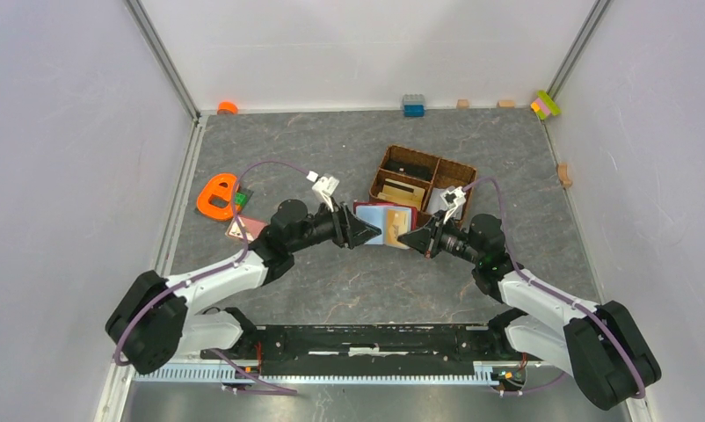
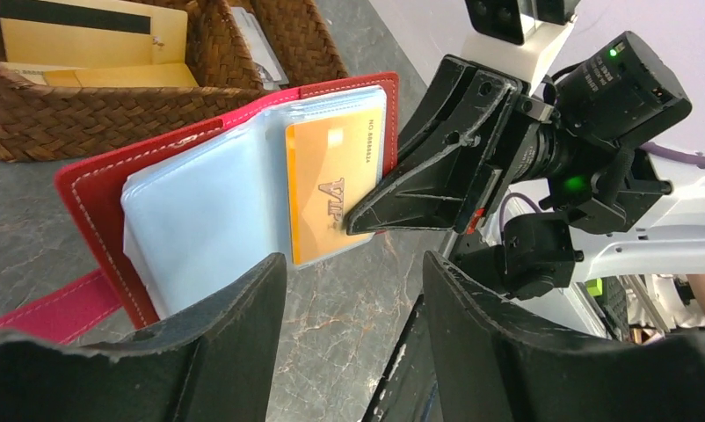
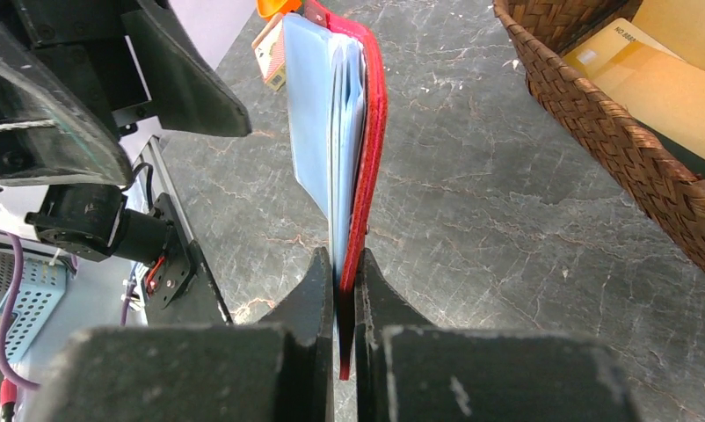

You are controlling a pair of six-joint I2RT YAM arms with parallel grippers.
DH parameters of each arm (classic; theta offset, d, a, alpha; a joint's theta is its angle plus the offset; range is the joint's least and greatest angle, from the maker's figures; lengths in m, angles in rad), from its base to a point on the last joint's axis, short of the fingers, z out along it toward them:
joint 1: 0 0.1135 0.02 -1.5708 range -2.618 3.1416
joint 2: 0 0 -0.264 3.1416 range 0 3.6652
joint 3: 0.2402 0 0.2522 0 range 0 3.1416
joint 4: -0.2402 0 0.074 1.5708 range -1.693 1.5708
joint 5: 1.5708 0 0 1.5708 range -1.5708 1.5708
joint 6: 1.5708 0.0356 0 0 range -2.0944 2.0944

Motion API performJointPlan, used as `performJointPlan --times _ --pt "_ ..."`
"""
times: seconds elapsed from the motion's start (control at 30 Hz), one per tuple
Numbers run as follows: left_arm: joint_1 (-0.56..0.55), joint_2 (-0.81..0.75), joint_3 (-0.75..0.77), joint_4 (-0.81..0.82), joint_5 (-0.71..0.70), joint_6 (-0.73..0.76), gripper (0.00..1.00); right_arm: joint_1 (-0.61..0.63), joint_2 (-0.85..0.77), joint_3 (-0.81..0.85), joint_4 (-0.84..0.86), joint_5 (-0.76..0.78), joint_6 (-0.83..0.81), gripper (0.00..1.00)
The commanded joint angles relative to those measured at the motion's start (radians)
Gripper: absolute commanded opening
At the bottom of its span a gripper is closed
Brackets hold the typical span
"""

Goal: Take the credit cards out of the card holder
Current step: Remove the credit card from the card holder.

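The dark red card holder (image 1: pixel 386 220) is open and held off the table in front of the basket. Its light blue sleeves (image 2: pixel 208 211) show, with an orange-tan VIP credit card (image 2: pixel 331 176) sticking partly out of one. My right gripper (image 1: pixel 410 237) is shut on the holder's right edge, clamping the red cover (image 3: pixel 368 132) and sleeves between its jaws (image 3: pixel 345 272). My left gripper (image 1: pixel 373 234) is open and empty, with its fingertips just short of the holder's near edge (image 2: pixel 353 264). Any other cards inside the holder are hidden.
The brown wicker basket (image 1: pixel 461 169) stands right behind the holder, with tan cards (image 2: pixel 94 40) in its compartments. An orange object (image 1: pixel 215 195) and a small pink card-like piece (image 1: pixel 243 229) lie to the left. Toy blocks (image 1: pixel 413 105) line the back wall.
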Motion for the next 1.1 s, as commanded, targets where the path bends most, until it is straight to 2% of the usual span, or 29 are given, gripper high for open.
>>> performJointPlan --times 0.0,0.3,0.5,0.8,0.9,1.07 --pt "0.004 0.050 0.076 0.005 0.088 0.011 0.64 -0.005 -0.022 0.005 0.086 -0.030 0.013 0.00" --pt "0.041 0.133 0.099 -0.012 0.116 -0.038 0.58 -0.011 -0.027 0.001 0.089 -0.038 0.021 0.00" --pt "0.051 0.190 0.114 0.000 0.151 -0.049 0.46 -0.020 -0.010 -0.018 0.212 -0.119 0.100 0.00" --pt "0.090 0.210 0.083 0.145 0.246 -0.099 0.43 -0.021 0.038 -0.017 0.308 -0.197 0.171 0.00" --pt "0.090 0.209 0.069 0.217 0.284 -0.124 0.39 -0.020 0.045 -0.017 0.305 -0.198 0.171 0.00" --pt "0.089 0.228 0.082 0.249 0.331 -0.147 0.34 -0.020 0.052 -0.016 0.313 -0.206 0.174 0.00"
